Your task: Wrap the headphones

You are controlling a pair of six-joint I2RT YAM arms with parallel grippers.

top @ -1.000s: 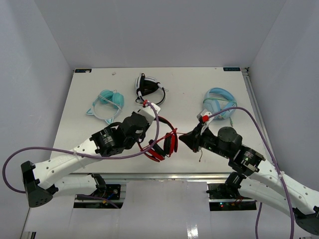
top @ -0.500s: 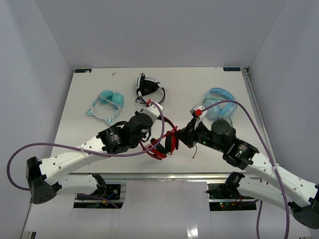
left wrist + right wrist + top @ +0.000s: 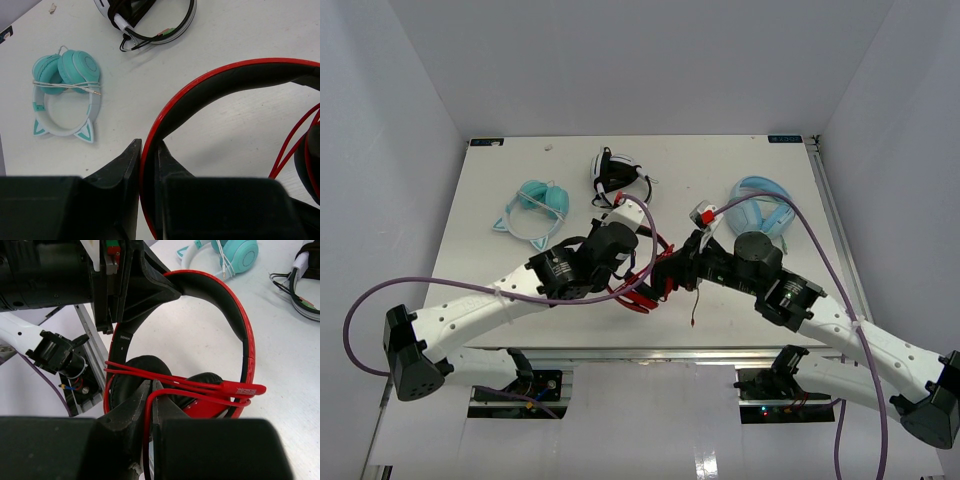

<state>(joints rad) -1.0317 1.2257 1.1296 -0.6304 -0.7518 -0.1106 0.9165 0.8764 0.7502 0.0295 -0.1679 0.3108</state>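
Observation:
The red headphones (image 3: 645,285) with black ear pads are held high above the table's middle front. My left gripper (image 3: 640,262) is shut on the red headband (image 3: 210,80); in the left wrist view the band runs between the jaws of the gripper (image 3: 149,150). My right gripper (image 3: 672,272) is shut on the thin red cable (image 3: 165,390), close against the ear cups (image 3: 145,375). Strands of cable (image 3: 185,385) lie across both cups. A loose cable end (image 3: 694,312) hangs below the right gripper.
Teal cat-ear headphones (image 3: 535,208) lie at the back left and black-and-white ones (image 3: 618,178) at the back middle. A light-blue pair (image 3: 760,205) lies at the back right. The table's front rail (image 3: 650,352) runs below the headphones.
The right gripper has moved left and up with the cable, right up to the ear cups. The left gripper and headphones turned slightly. The cable end now dangles.

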